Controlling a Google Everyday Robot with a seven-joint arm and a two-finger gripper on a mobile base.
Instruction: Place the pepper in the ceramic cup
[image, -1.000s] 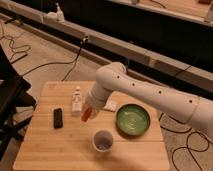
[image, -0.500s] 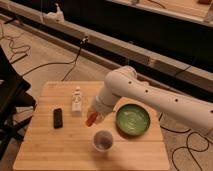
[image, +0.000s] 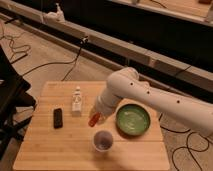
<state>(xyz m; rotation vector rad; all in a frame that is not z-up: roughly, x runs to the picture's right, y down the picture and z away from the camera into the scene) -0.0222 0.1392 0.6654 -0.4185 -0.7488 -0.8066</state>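
Observation:
The orange-red pepper (image: 93, 120) hangs from my gripper (image: 97, 114), held above the wooden table just up and left of the ceramic cup (image: 102, 140). The cup is small, round and white with a greyish inside, standing near the table's front edge. My white arm reaches in from the right and hides most of the gripper. The pepper's lower tip is a short way above the cup's rim and to its left.
A green round plate (image: 132, 119) lies right of the cup. A white bottle-like figure (image: 77, 100) stands left of the gripper. A black slab (image: 58, 117) lies at the left. The wooden table (image: 50, 150) has edges near on all sides; cables lie on the floor.
The arm has moved right and toward the front, carrying the pepper closer to the cup.

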